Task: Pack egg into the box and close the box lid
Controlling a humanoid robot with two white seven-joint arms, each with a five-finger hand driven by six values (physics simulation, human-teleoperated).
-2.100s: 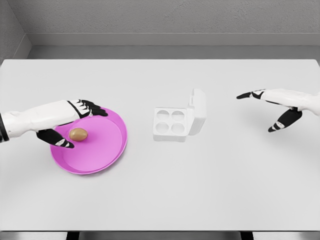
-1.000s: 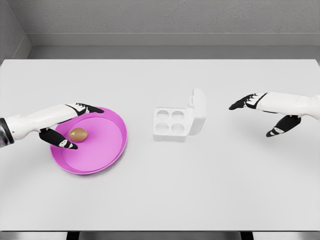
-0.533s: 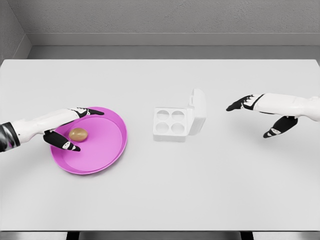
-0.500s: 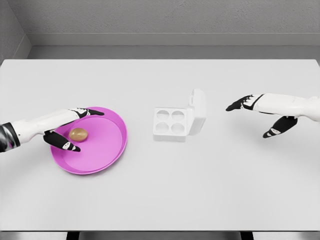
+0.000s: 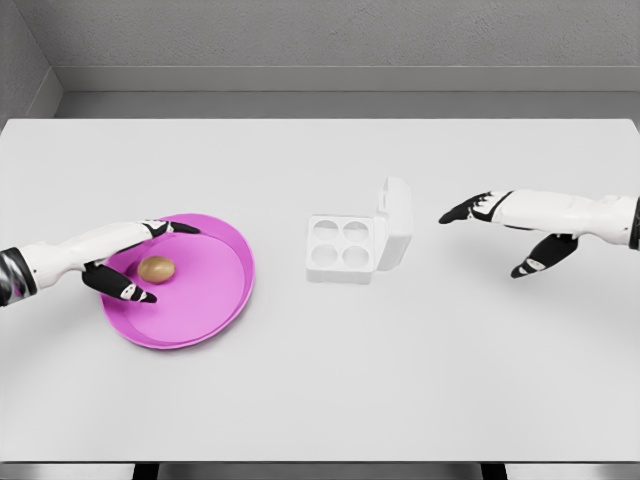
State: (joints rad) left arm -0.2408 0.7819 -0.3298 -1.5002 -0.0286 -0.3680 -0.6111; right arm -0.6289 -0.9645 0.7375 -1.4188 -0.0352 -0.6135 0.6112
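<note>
A brown egg (image 5: 157,268) lies in the left part of a magenta plate (image 5: 205,300). My left hand (image 5: 150,262) is open around it, fingers over the plate's far rim and thumb at the near left, not gripping the egg. A white four-cup egg box (image 5: 341,248) stands at the table's middle with its lid (image 5: 395,222) upright on the right side; all cups are empty. My right hand (image 5: 485,235) hovers open to the right of the lid, fingers pointing left toward it, apart from it.
The white table (image 5: 320,380) reaches a grey wall at the back and ends at the front edge near the bottom of the view.
My right hand has moved left toward the box lid. My left hand has lowered and flattened around the egg. The egg and box have not moved.
</note>
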